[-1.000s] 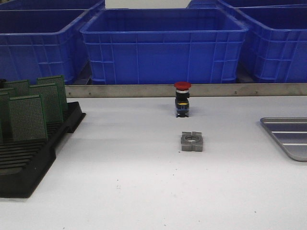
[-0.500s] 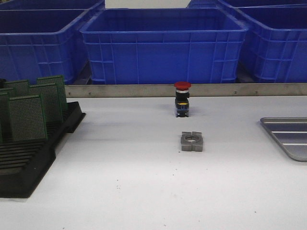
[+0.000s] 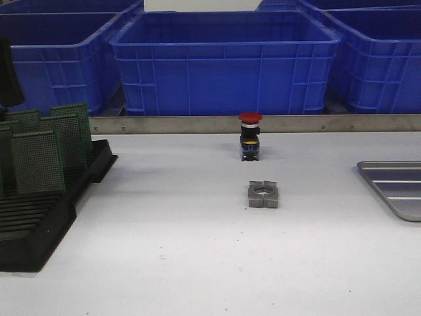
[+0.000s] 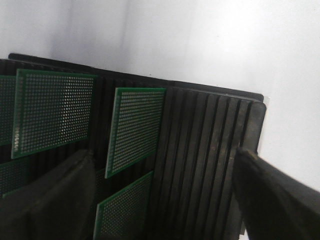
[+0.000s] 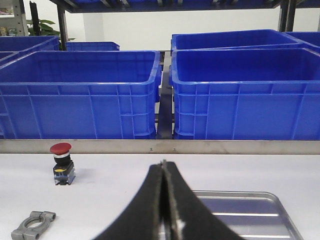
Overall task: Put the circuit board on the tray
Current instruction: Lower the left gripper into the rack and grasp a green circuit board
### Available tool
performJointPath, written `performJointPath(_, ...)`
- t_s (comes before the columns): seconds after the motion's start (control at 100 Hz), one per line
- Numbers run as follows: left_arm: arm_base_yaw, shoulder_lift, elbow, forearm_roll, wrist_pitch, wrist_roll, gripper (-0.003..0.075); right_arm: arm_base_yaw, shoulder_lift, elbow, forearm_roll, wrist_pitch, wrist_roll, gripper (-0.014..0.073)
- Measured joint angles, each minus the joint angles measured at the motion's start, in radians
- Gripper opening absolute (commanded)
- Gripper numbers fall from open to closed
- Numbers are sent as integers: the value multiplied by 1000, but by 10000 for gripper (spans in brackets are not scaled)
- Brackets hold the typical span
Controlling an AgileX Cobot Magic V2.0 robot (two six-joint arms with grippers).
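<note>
On the table, front view: the black slotted rack (image 3: pixel 39 204) serves as landmark, at the left side of the white table (image 3: pixel 197 263).
Circuit boards, front view: several green perforated circuit boards (image 3: pixel 38 160) stand upright in the rack's rear slots.
Left arm, front view: only a dark sliver of it (image 3: pixel 9 76) shows above the rack at the picture's left edge; its fingers cannot be seen here.
Tray, front view: the silver ribbed tray (image 3: pixel 395 187) lies well to the right of the rack, cut by the right edge, bare of any board.
Other items, front view: a red-capped push button (image 3: pixel 250 137) and a grey metal clamp (image 3: pixel 263 195) stand between rack and tray; blue bins (image 3: pixel 223 62) line up behind the table.
Left gripper, left wrist view: the left gripper (image 4: pixel 165 195) hovers over the rack with its two dark fingers (image 4: pixel 55 200) spread wide apart, holding nothing.
Boards against the hand, left wrist view: one board (image 4: pixel 134 127) stands in the rack just ahead of the gap between the fingers, another (image 4: pixel 52 111) beside it, untouched.
Right gripper, right wrist view: the right gripper (image 5: pixel 165 210) has its fingers pressed together with nothing between them.
Tray, right wrist view: the tray (image 5: pixel 250 210) lies right behind the closed fingertips; the rack is out of this view.
</note>
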Motion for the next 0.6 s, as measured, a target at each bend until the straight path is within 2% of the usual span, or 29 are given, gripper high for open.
performJointPath(0.6, 0, 143, 0, -17, -98, 32, 533, 0, 0, 0, 0, 0, 0, -68)
